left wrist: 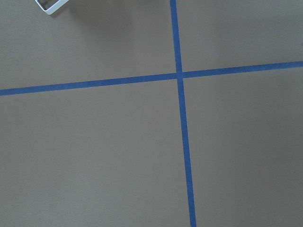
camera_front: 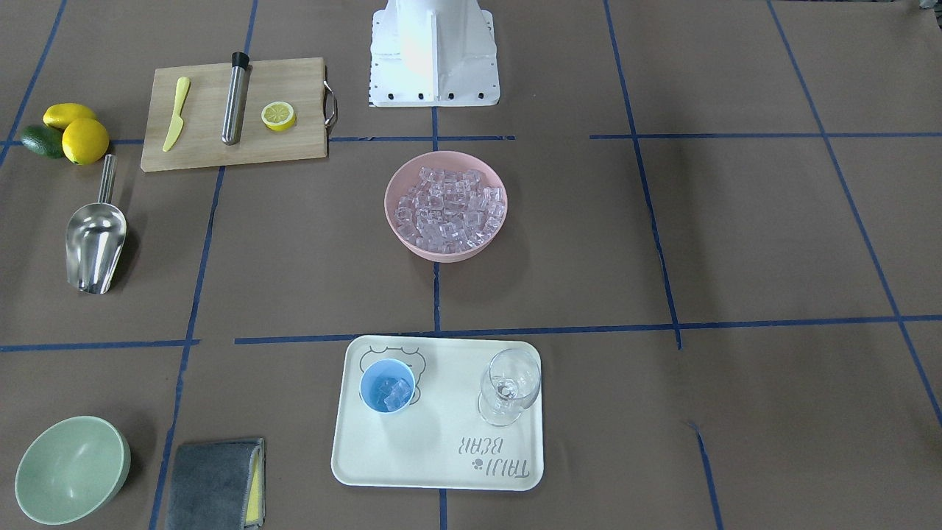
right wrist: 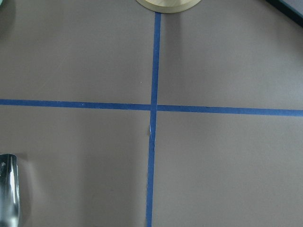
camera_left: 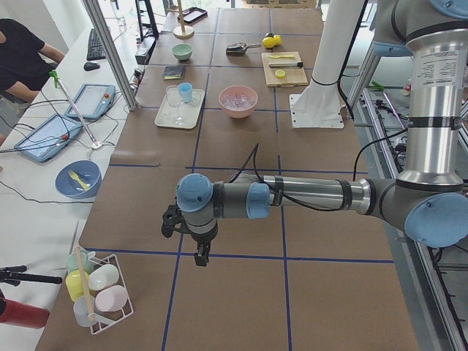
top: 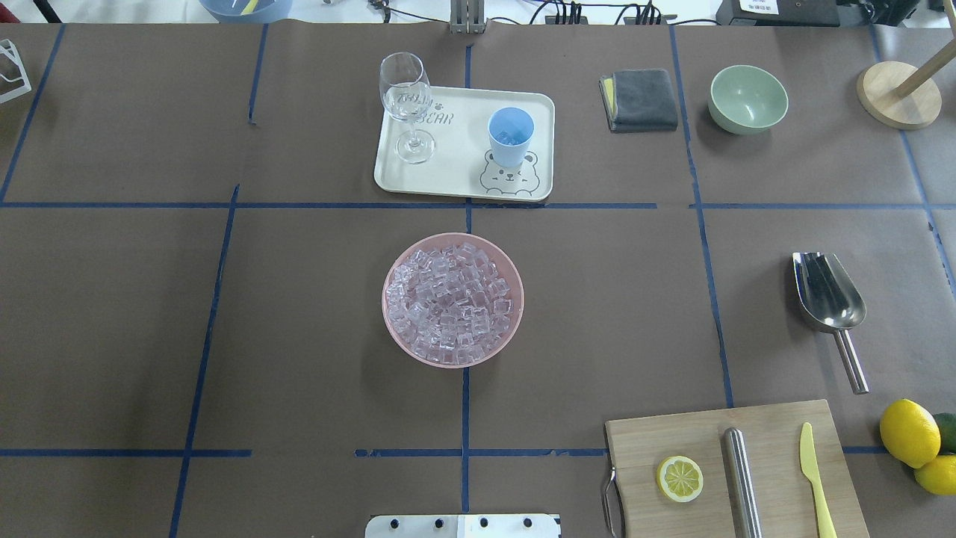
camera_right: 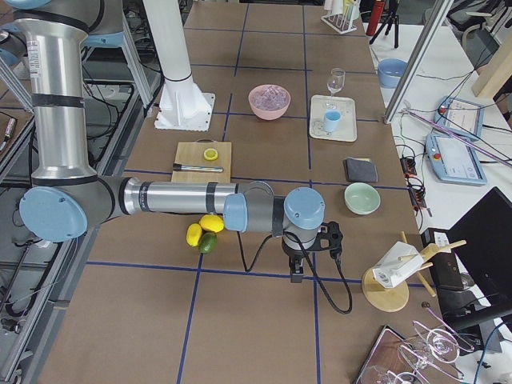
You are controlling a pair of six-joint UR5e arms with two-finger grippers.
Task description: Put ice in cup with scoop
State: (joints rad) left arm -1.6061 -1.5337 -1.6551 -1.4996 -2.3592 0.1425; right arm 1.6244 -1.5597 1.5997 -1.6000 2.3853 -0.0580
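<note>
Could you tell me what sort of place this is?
Probably a robotics lab's data-collection cell: a paper-covered table gridded with blue tape, the left arm reaching over it, and touchscreen pendants on the side desk.

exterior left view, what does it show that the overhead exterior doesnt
Only exterior left: the left arm stretched out with the left gripper pointing down, a person at the view's left edge, and a wire rack of cups.

Only overhead: the ice inside the cup, and the bear print on the tray.

Both: the pink bowl heaped with ice, the cup and wine glass on the tray, the scoop lying flat, and the cutting board.
</note>
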